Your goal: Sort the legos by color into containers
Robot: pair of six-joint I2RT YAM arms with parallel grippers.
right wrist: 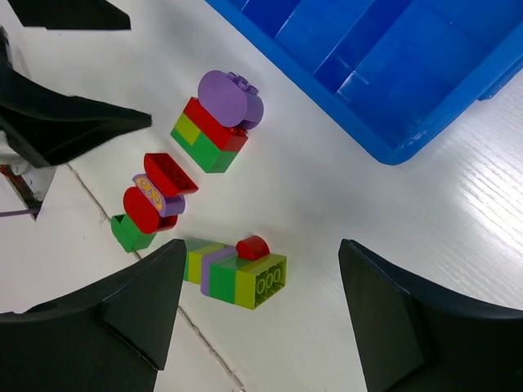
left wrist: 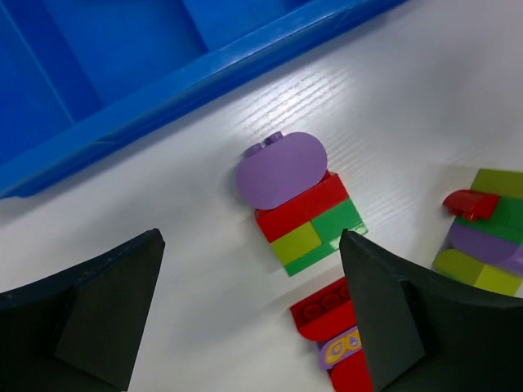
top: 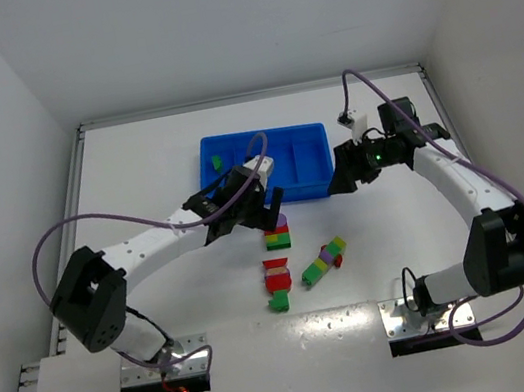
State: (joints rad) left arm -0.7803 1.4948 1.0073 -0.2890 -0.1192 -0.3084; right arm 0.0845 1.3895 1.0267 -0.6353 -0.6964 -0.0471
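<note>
The blue tray [top: 261, 134] lies at the back middle, and one green brick [top: 218, 162] sits in its leftmost compartment. Three stacks lie in front of it. One is purple, red and green [top: 277, 234] [left wrist: 298, 204] [right wrist: 216, 122]. One is red, purple and green [top: 277, 283] [left wrist: 335, 335] [right wrist: 151, 200]. A long one is yellow-green, purple and green with a red cap [top: 322, 261] [left wrist: 482, 237] [right wrist: 237, 273]. My left gripper [top: 255, 215] [left wrist: 251, 245] is open and empty, just above the first stack. My right gripper [top: 341, 180] [right wrist: 261, 249] is open and empty, by the tray's right end.
The tray's front wall [left wrist: 204, 73] [right wrist: 359, 131] runs close behind the first stack. A seam in the table [right wrist: 204, 335] runs just in front of the stacks. White walls enclose the table on the left, back and right.
</note>
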